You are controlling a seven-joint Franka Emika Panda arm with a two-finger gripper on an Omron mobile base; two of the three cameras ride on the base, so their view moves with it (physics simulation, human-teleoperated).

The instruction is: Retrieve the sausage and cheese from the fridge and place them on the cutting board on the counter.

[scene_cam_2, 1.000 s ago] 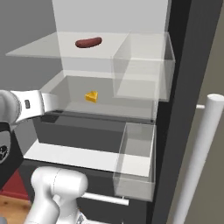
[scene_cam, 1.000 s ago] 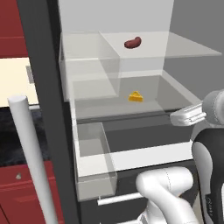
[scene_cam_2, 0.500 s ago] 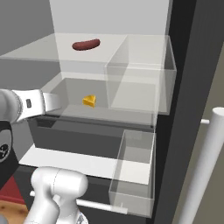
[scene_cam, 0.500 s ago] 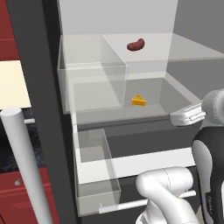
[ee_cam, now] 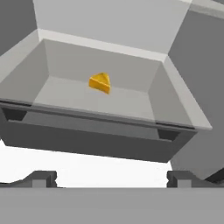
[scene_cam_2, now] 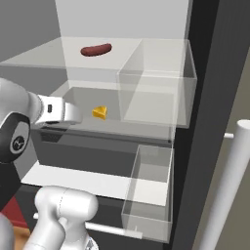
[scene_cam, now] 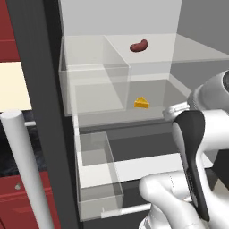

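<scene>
The small yellow-orange wedge of cheese (ee_cam: 100, 82) lies on the pale floor of the fridge's middle compartment, straight ahead of the pincer (ee_cam: 111, 177) and well apart from it, roughly centred between the two dark fingertips (ee_cam: 41, 178) as seen from the hand view. The pincer is spread fully wide and nothing is held in it. The step in hand is judged to be the reach for the cheese: the hand is best carried forward over the dark front lip of the compartment (ee_cam: 87, 135), then lowered so that the wedge sits between the jaws before they are closed; a wedge this small could be pushed away if one finger arrives first, so a centred, level approach is called for. Above the pincer, on the clear upper shelf (scene_cam: 197, 53), the short dark red-maroon sausage (scene_cam: 138, 45) rests, to be fetched separately. Beside the cheese a clear box bin (scene_cam_2: 156, 93) stands, and its wall should be cleared by the hand. Lower down, a second clear bin (scene_cam_2: 149, 195) juts forward, and a long white bar handle (scene_cam: 24, 170) of the tall dark grey fridge (scene_cam: 33, 67) stands off to one side, away from the reach. A strip of black marbled bench (scene_cam: 11, 152) over dark red cabinets is glimpsed beyond it.
</scene>
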